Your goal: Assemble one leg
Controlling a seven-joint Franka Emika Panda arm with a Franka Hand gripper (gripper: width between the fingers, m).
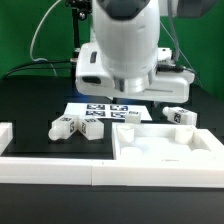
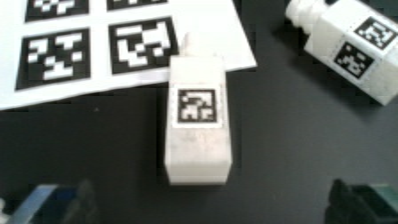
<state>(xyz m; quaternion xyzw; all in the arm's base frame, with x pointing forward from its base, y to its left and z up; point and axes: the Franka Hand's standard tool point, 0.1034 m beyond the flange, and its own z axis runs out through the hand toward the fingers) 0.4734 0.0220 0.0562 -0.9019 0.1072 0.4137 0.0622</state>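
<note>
The leg (image 2: 196, 120) is a chunky, elongated white block lying on its side on the black table (image 2: 107, 150). Its upward face carries one square black-and-white tag near the middle, and the rest of the plastic is plain white with slightly rounded edges. One end points toward the camera. The other end reaches the corner of the marker board (image 2: 80, 50), though whether it rests on the board or only touches its edge cannot be told. The gripper (image 2: 210, 205) hangs above the near end of the leg with its jaws spread wide. The dark fingertips (image 2: 50, 205) stand well apart on either side of the leg, touch nothing and hold nothing. A second leg (image 2: 347, 50), also tagged, lies near the first one but apart from it. In the exterior view, more loose legs (image 1: 65, 127) lie on the table toward the exterior view's left of the board. The large white rimmed panel (image 1: 165, 150) sits nearer the camera, toward the exterior view's right.
</note>
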